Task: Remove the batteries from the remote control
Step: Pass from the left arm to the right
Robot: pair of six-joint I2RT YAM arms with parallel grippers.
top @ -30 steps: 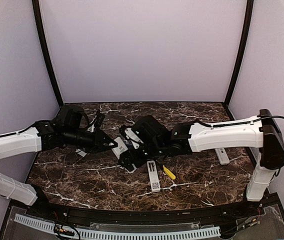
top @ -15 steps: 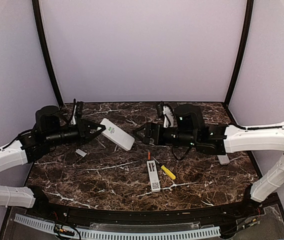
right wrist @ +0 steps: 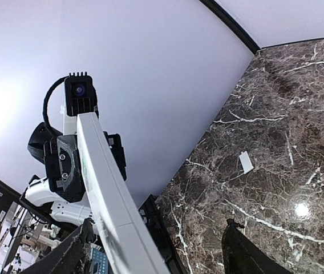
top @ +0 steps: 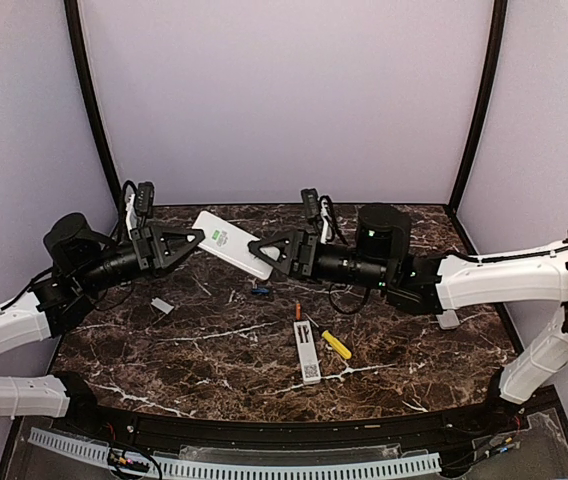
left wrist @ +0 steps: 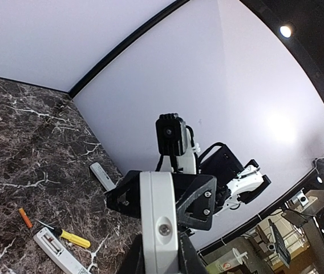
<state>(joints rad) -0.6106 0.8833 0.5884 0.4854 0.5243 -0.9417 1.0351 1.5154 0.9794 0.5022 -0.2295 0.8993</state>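
2 arms meet mid-air: the left gripper (top: 192, 240) clamps its jaws on the left end of the white remote (top: 226, 250), raised over the worktop (top: 164, 350); the right gripper (top: 264, 256) sits jaws open astride the other end. Below, a blue battery (top: 259, 291) and an orange battery (top: 297, 311) lie loose: light, smooth, likely rollers, so pinch each across its middle.

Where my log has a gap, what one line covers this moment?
left jaws: shut on remote | right jaws: open around its end | table: blue battery, orange battery
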